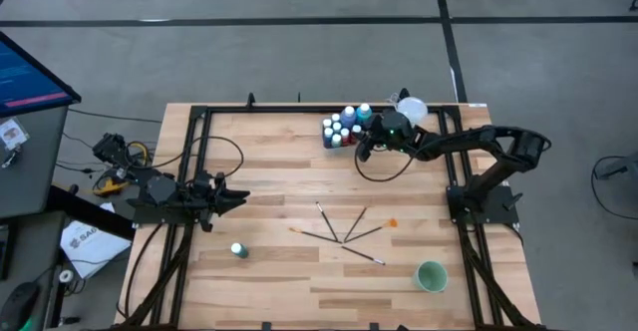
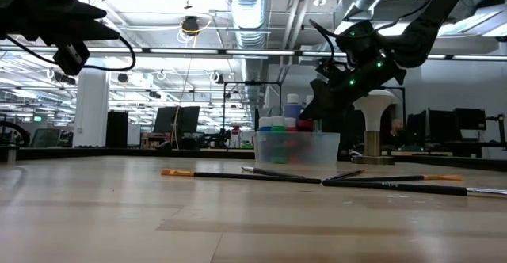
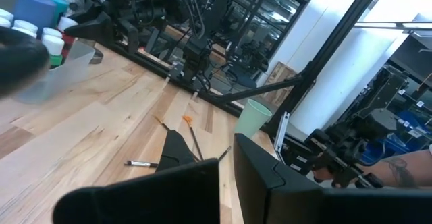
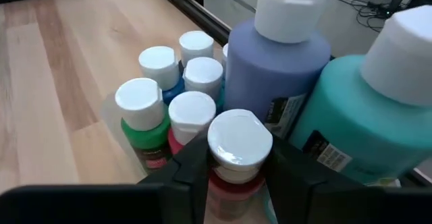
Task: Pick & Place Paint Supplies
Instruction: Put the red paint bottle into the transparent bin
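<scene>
A clear tub (image 2: 297,148) at the table's far right holds several white-capped paint bottles (image 1: 342,129), with a tall blue one (image 4: 277,62) and a tall teal one (image 4: 364,116) among them. My right gripper (image 4: 237,166) reaches in from the right, shut on a small red bottle (image 4: 237,143) among the others. One teal bottle (image 1: 238,250) stands alone on the table at the near left. Several paintbrushes (image 1: 344,229) lie flat mid-table. My left gripper (image 1: 242,195) waits shut at the left edge. My right gripper pinches the red bottle just below its white cap (image 4: 233,178), one finger on each side. The fingers (image 4: 192,173) slant down from the table's right. The bottle stands upright among the other bottles; its base is hidden, so whether it rests in the tub I cannot tell.
A round green cup (image 1: 431,276) stands near the front right. A white-topped stand (image 1: 411,107) rises just to the right of the tub. Black frame rails (image 1: 199,152) run along the table's left, far and right edges. The bare wood between the brushes and the tub is free.
</scene>
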Robot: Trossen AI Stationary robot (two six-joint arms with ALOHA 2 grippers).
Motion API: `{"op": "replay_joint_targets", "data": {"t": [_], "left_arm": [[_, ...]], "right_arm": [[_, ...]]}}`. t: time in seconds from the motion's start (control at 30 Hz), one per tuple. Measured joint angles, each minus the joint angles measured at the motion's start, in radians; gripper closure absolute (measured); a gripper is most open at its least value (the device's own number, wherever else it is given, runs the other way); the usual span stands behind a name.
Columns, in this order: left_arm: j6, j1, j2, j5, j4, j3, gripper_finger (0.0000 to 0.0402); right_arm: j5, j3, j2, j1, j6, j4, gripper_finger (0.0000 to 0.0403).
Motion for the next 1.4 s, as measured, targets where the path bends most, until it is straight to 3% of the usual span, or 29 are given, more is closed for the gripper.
{"op": "replay_joint_targets", "data": {"t": [0.23, 0.5, 0.8, 1.13, 1.4], "left_arm": [[0.000, 0.000, 0.000, 0.000, 0.002, 0.000, 0.0400], [0.000, 0.000, 0.000, 0.000, 0.008, 0.000, 0.0400], [0.000, 0.000, 0.000, 0.000, 0.016, 0.000, 0.0400], [0.000, 0.000, 0.000, 0.000, 0.016, 0.000, 0.0400], [0.000, 0.000, 0.000, 0.000, 0.016, 0.000, 0.0400]], "right_arm": [[-0.001, 0.000, 0.000, -0.005, 0.007, -0.028, 0.0268], [-0.001, 0.001, 0.000, -0.011, -0.004, -0.041, 0.0282], [-0.002, -0.001, -0.001, -0.015, -0.018, -0.042, 0.0253], [-0.002, -0.002, -0.002, -0.017, -0.014, -0.043, 0.0257], [-0.001, 0.006, -0.043, -0.017, 0.000, -0.051, 0.0189]]}}
